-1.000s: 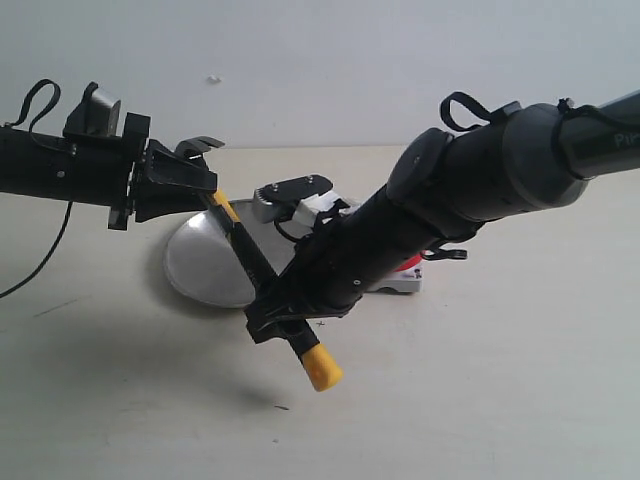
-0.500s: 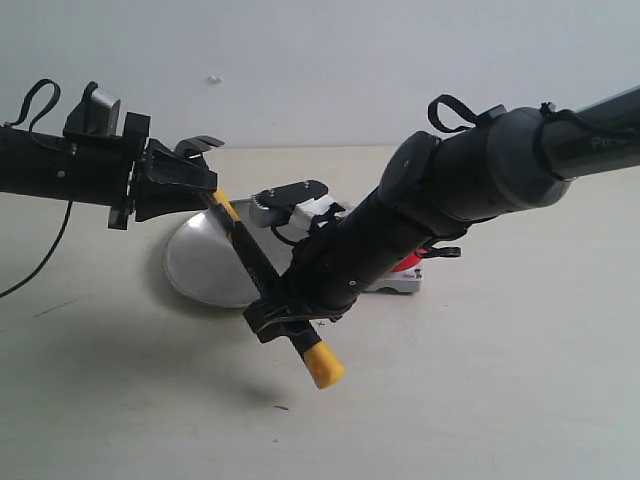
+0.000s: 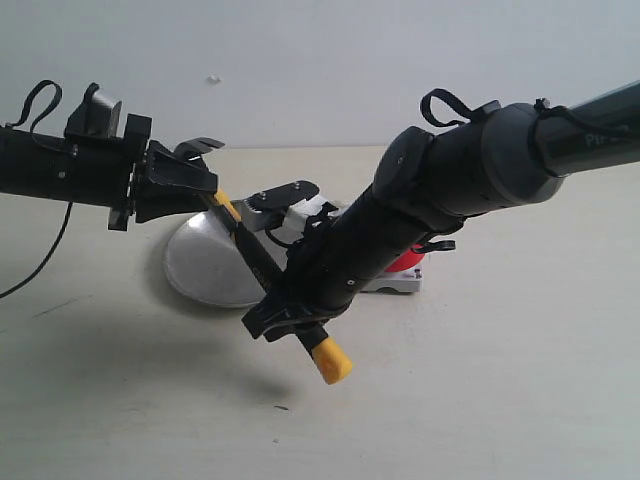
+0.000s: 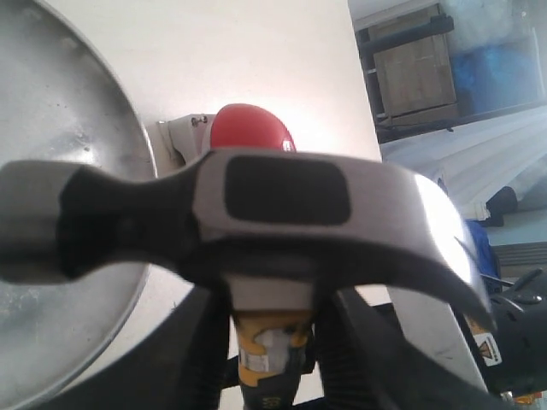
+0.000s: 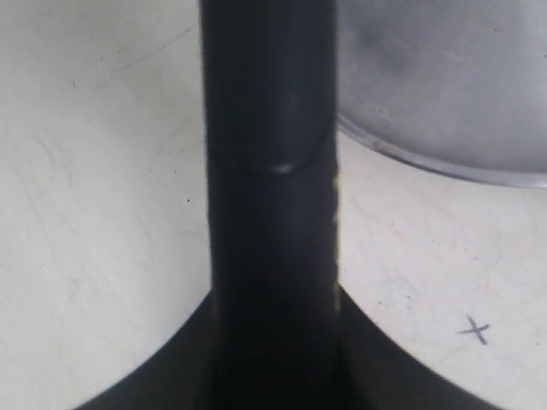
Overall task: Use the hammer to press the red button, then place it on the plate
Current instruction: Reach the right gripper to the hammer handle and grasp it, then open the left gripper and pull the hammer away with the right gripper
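Note:
The hammer [image 3: 250,255] hangs slanted above the table, its yellow end [image 3: 332,362] lowest and nearest the camera. My left gripper [image 3: 205,190] is shut on its yellow neck just under the steel head [image 4: 286,192]. My right gripper [image 3: 290,322] is shut on the black handle [image 5: 269,171] just above the yellow end, with fingers pressed to both sides. The silver plate [image 3: 205,265] lies on the table under the handle, and its rim [image 5: 444,171] also shows in the right wrist view. The red button [image 3: 405,262] is mostly hidden behind my right arm; its dome [image 4: 252,131] shows beyond the hammer head.
The button's grey base [image 3: 395,283] sits right beside the plate. A black cable [image 3: 40,260] trails from the left arm. A small pen cross [image 5: 474,329] marks the table near the plate. A wooden crate [image 4: 419,68] stands beyond the table edge.
My right gripper's jaws have closed onto the hammer handle, and the right arm has shifted slightly left. The left gripper has held still on the neck.

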{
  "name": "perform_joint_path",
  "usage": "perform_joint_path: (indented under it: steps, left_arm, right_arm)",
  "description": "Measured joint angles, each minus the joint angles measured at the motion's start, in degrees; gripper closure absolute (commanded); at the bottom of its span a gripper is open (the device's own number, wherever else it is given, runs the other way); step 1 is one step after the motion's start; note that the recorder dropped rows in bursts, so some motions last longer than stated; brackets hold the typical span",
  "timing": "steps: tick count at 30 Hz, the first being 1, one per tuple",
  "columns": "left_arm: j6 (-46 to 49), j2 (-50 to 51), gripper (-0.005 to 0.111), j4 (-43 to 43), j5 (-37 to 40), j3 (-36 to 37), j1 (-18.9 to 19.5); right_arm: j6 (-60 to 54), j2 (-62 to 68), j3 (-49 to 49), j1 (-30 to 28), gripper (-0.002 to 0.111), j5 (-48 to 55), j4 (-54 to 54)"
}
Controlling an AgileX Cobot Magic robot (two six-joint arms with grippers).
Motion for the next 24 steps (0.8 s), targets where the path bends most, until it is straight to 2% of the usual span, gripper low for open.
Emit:
perform_joint_path:
  steps: [6, 8, 10, 24]
  left_arm:
    - [0.0, 0.0, 0.054, 0.0, 0.1, 0.0, 0.1]
    - [0.0, -0.1, 0.045, 0.0, 0.6, 0.0, 0.6]
    - [0.0, -0.1, 0.042, 0.2, 1.0, 0.0, 1.1]
    - [0.0, -2.5, 0.045, 2.7, 3.0, 0.0, 2.6]
  right_arm:
    - [0.3, 0.0, -0.1, 0.0, 0.108, 0.1, 0.0]
    - [0.8, 0.0, -0.1, 0.0, 0.108, 0.4, -0.1]
    - [1.5, 0.0, -0.1, 0.0, 0.108, 0.4, -0.2]
    - [2.4, -3.2, 0.5, 0.0, 0.108, -1.6, -1.1]
